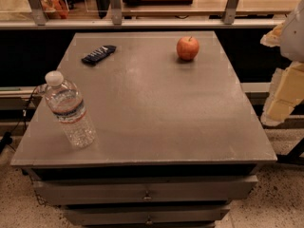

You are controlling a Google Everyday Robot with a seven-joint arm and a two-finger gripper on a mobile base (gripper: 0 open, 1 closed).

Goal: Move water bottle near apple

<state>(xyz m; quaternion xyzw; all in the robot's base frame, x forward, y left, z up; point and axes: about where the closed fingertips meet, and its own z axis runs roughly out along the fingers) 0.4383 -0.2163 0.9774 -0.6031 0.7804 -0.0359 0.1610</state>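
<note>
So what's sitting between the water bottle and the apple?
Nothing, just bare table between the water bottle and the apple in the camera view. The gripper hangs beside the table's right edge.

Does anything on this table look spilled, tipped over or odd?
Nothing stands out: the water bottle stands capped front-left, the apple sits whole at the back, the gripper hangs right of the table.

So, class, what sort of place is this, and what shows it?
Probably a lab or workshop: grey metal drawer cabinet, speckled floor, wooden counter behind. The gripper hangs beside the cabinet's right edge.
</note>
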